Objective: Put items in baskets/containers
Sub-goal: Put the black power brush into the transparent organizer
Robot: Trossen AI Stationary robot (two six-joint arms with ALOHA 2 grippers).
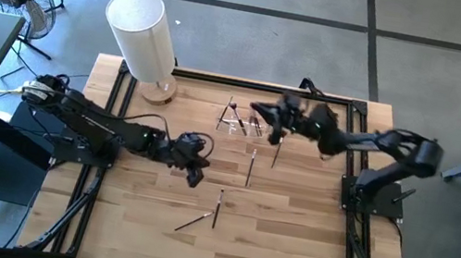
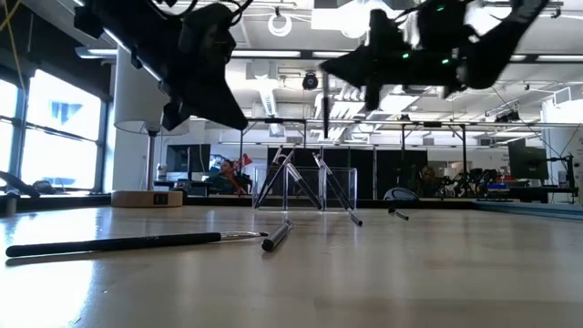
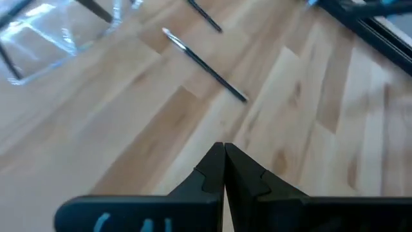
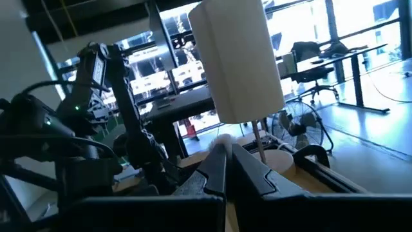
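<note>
The clear holder stands toward the tabletop's far edge, brushes scattered nearer across open wood. The right gripper hovers just right of the holder, fingers together. The left gripper, fingers together, hangs mid-table with clear room around it.

Wooden surface | carrying clear holder near far edge | bearing white cylinder on round base at far-left corner | holding loose brushes lying mid-surface and toward near edge
</note>
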